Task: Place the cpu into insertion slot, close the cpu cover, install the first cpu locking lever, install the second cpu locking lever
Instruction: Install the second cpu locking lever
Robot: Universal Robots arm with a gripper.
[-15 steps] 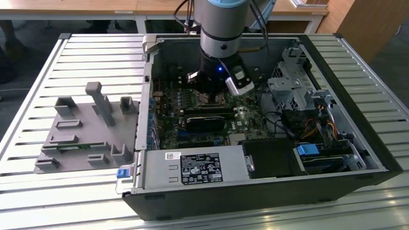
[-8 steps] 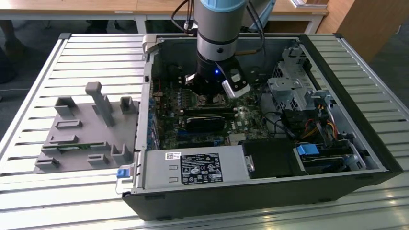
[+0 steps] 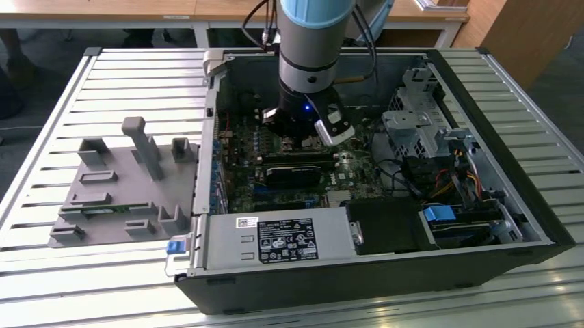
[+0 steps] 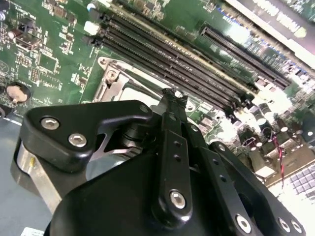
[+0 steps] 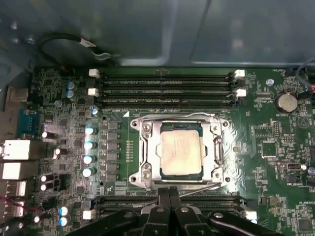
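One cpu (image 5: 180, 153), more than four long memory slots (image 5: 167, 88) (side by side).

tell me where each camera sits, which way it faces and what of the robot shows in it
Exterior view: off the arm, above and outside the open computer case, looking down into it; the arm reaches in over the motherboard.
First wrist view: on the arm, looking straight at the board; the cpu lies inside the cpu cover, with the hand at the frame's edge.
Second wrist view: on the arm, looking obliquely along the hand's black linkage to the board.
Both wrist views share the socket and the long black memory slots.
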